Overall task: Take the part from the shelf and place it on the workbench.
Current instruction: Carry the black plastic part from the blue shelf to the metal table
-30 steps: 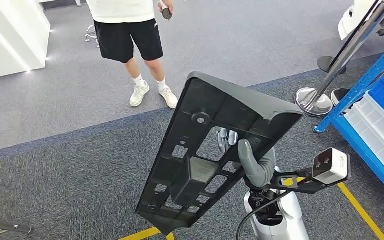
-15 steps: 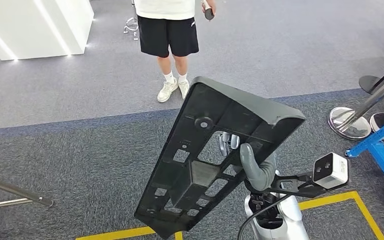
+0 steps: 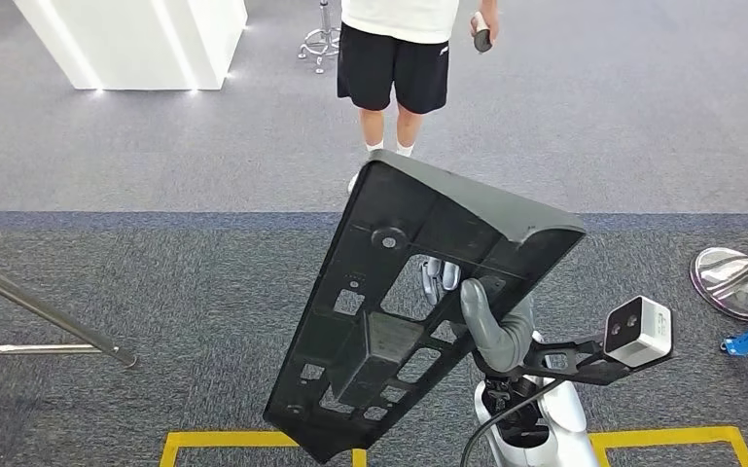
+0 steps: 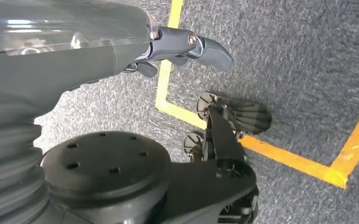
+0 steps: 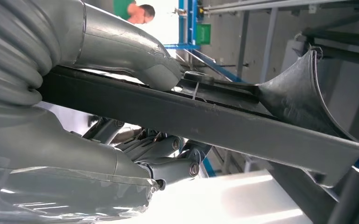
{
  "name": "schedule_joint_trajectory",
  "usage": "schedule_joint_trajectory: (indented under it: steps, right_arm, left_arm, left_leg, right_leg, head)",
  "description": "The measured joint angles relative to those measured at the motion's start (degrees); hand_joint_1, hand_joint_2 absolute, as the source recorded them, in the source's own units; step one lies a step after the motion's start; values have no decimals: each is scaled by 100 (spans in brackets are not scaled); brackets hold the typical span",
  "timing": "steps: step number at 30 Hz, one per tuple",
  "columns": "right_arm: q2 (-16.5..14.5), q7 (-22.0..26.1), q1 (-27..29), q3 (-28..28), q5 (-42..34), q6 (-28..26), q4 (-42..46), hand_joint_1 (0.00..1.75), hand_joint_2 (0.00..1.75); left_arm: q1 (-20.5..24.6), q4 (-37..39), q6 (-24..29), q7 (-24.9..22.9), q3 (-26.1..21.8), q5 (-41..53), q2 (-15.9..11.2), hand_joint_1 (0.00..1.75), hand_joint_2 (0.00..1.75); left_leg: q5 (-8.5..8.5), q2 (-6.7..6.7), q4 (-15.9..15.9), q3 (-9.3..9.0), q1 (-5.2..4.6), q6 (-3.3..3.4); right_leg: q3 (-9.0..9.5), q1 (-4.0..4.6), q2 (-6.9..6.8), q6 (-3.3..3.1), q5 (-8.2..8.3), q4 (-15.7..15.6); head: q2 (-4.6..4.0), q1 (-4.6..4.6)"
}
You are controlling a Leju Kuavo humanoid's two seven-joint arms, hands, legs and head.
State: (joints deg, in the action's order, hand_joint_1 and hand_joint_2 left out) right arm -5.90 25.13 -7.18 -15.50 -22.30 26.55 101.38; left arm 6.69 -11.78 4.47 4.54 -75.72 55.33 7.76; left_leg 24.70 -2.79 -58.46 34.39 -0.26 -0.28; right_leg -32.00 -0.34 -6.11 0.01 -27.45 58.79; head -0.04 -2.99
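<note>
Part (image 3: 389, 321), a large black ribbed plastic panel, is tilting above the grey carpet, its long axis slanting down and away from the right robot hand (image 3: 481, 316), which is gripping its near edge; the left robot hand (image 4: 177, 49) is hanging low, holding nothing.

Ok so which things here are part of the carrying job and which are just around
Part of the job:
- black plastic part
- right hand, gripping the part's edge

Just around:
- person standing ahead
- stanchion base
- yellow floor tape
- white counter
- left hand, holding nothing
</note>
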Motion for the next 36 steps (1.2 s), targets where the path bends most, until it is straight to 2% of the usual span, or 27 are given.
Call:
schedule_joint_trajectory:
  steps: [1, 2, 3, 4, 6, 7, 8, 9, 11, 13, 15, 17, 18, 19, 21, 22, 23, 24, 25, 26, 28, 29, 30, 32, 33, 34, 36]
  right_arm:
    - [-1, -3, 4, 0, 0, 4, 4, 175, 175]
    - [-1, -8, 8, 0, 1, 10, 9, 175, 175]
    - [-1, -11, 10, 0, 1, 20, 16, 175, 175]
    - [-1, -14, 14, 0, 1, 31, 24, 175, 175]
    - [-1, -30, 46, 0, 7, 45, 29, 175, 175]
    - [-1, -43, 76, 0, 14, 50, 26, 175, 175]
    - [-1, -70, 105, 0, 25, 54, 21, 175, 175]
    - [-1, -96, 129, 0, 43, 58, 18, 175, 175]
    - [-1, -149, 150, 0, 77, 65, 20, 175, 175]
    - [-1, -193, 178, 0, 98, 71, 25, 175, 175]
    - [-2, -226, 227, 0, 107, 96, 30, 175, 175]
    - [-18, -230, 256, -1, 107, 136, 33, 175, 175]
    - [-34, -226, 261, -2, 106, 156, 34, 175, 175]
    - [-52, -220, 270, -2, 103, 177, 37, 175, 175]
    - [-74, -210, 310, -2, 95, 223, 46, 175, 175]
    - [-78, -209, 334, -2, 92, 245, 51, 175, 175]
    - [-78, -211, 357, -2, 91, 265, 54, 175, 175]
    - [-79, -212, 373, -2, 92, 283, 55, 175, 175]
    - [-79, -212, 382, -2, 93, 299, 56, 175, 175]
    - [-79, -211, 387, -2, 96, 316, 61, 175, 175]
    - [-80, -203, 388, -2, 107, 341, 73, 175, 175]
    - [-82, -198, 388, -2, 114, 345, 78, 175, 175]
    - [-86, -193, 386, -2, 120, 346, 80, 175, 175]
    - [-109, -192, 381, -2, 127, 346, 83, 175, 175]
    - [-123, -193, 377, -2, 128, 346, 86, 175, 175]
    - [-136, -191, 371, -2, 128, 349, 92, 175, 175]
    - [-146, -188, 361, -2, 126, 354, 102, 175, 175]
  left_arm:
    - [-6, 0, -8, -6, 7, 5, 0, 0, 175]
    - [-18, 0, -17, -14, 13, 9, 1, 0, 175]
    - [-25, 0, -25, -25, 19, 7, 2, 0, 175]
    - [-23, 0, -28, -36, 22, -3, 3, 0, 175]
    - [-6, 0, -33, -52, 24, -69, 5, 0, 175]
    - [1, 0, -39, -52, 20, -118, 8, 0, 175]
    - [1, 0, -56, -41, 13, -168, 10, 0, 175]
    - [-1, 0, -76, -25, 6, -205, 11, 0, 175]
    - [-5, 0, -104, 4, -7, -231, 13, 0, 175]
    - [3, -1, -86, 25, -8, -236, 8, 0, 175]
    - [4, -2, 3, 75, -21, -277, -16, 0, 175]
    - [-13, -5, 156, 139, -55, -344, -66, 0, 175]
    - [-21, -8, 253, 168, -78, -376, -92, 0, 175]
    - [-19, -10, 359, 195, -100, -406, -114, 0, 175]
    - [1, -14, 595, 233, -140, -474, -152, 0, 175]
    - [13, -15, 710, 247, -165, -512, -169, 0, 175]
    - [19, -15, 813, 261, -196, -556, -189, 0, 175]
    - [19, -15, 894, 274, -229, -592, -207, 0, 175]
    - [14, -15, 946, 284, -256, -615, -229, 0, 175]
    - [10, -15, 973, 287, -275, -628, -253, 0, 175]
    - [20, -15, 988, 286, -300, -658, -302, 0, 175]
    - [33, -15, 983, 285, -317, -681, -320, 0, 175]
    - [41, -15, 974, 284, -338, -704, -338, 0, 175]
    - [36, -15, 962, 283, -377, -727, -368, 0, 175]
    - [26, -15, 958, 282, -392, -729, -380, 0, 175]
    - [22, -15, 958, 275, -404, -729, -386, 0, 175]
    - [37, -15, 963, 246, -418, -731, -389, 0, 175]
  left_leg:
    - [-11, 62, 16, 1, 4, 34]
    - [-27, 124, 44, -6, 12, 61]
    - [-44, 181, 72, -17, 23, 91]
    - [-62, 236, 99, -31, 36, 120]
    - [-69, 350, 106, -30, 35, 158]
    - [-69, 422, 102, -29, 31, 169]
    - [-65, 500, 95, -30, 27, 172]
    - [-60, 580, 83, -30, 25, 171]
    - [-43, 730, 47, -32, 31, 152]
    - [-17, 863, -7, -12, 30, 107]
    - [-7, 979, -27, 24, 42, 41]
    - [-8, 1041, -19, 47, 67, -29]
    - [27, 961, -67, 69, 64, -60]
    - [119, 811, -219, 139, 58, -84]
    - [447, 463, -856, 441, 54, -129]
    - [611, 376, -1246, 638, 67, -150]
    - [696, 338, -1532, 785, 78, -165]
    - [682, 320, -1638, 841, 87, -173]
    - [558, 302, -1492, 766, 91, -171]
    - [366, 253, -1148, 583, 89, -159]
    - [76, 31, -348, 156, 46, -99]
    - [20, -45, -110, 32, 18, -59]
    - [19, -72, -7, -10, -8, -22]
    - [2, 49, 30, -11, -19, 41]
    - [-17, 110, 68, -34, -7, 69]
    - [-37, 166, 107, -63, 10, 99]
    - [-65, 285, 154, -100, 34, 146]
  right_leg:
    - [6, 0, -47, 32, -10, -4]
    - [7, -11, -13, 65, -43, 23]
    - [-27, -22, 88, 92, -119, 117]
    - [-117, -33, 225, 108, -249, 320]
    - [-457, -44, 492, 112, -579, 993]
    - [-636, -43, 542, 111, -684, 1315]
    - [-755, -41, 569, 109, -695, 1501]
    - [-784, -42, 585, 104, -598, 1494]
    - [-586, -50, 654, 84, -196, 973]
    - [-324, -71, 899, 66, 71, 357]
    - [-226, -66, 1031, 46, 101, 118]
    - [-199, -57, 916, -5, 117, 76]
    - [-174, -60, 854, -44, 123, 49]
    - [-148, -65, 780, -78, 126, 22]
    - [-110, -43, 615, -134, 110, -3]
    - [-102, -27, 529, -149, 98, -2]
    - [-97, -14, 446, -157, 88, -1]
    - [-92, -5, 371, -160, 77, 0]
    - [-81, 1, 304, -157, 66, 0]
    - [-62, 6, 243, -150, 52, 1]
    - [-18, 24, 135, -121, 19, 1]
    - [-3, 35, 88, -97, 3, 1]
    - [6, 42, 41, -71, -8, -1]
    - [31, 47, -55, -10, -26, -17]
    - [47, 34, -24, 23, -56, 2]
    - [27, 23, 79, 50, -132, 97]
    - [-209, -6, 402, 88, -444, 644]
  head:
    - [0, 1]
    - [0, 2]
    - [0, 5]
    - [0, 11]
    - [0, 18]
    - [0, 20]
    - [0, 19]
    - [0, 20]
    - [0, 20]
    - [0, 18]
    - [0, 18]
    - [0, 18]
    - [0, 13]
    - [0, 7]
    - [0, -4]
    - [0, -7]
    - [0, -7]
    - [0, -7]
    - [0, -7]
    - [0, -7]
    - [0, -6]
    - [0, -5]
    - [0, -4]
    - [0, -2]
    - [0, 1]
    - [0, 3]
    - [0, 14]
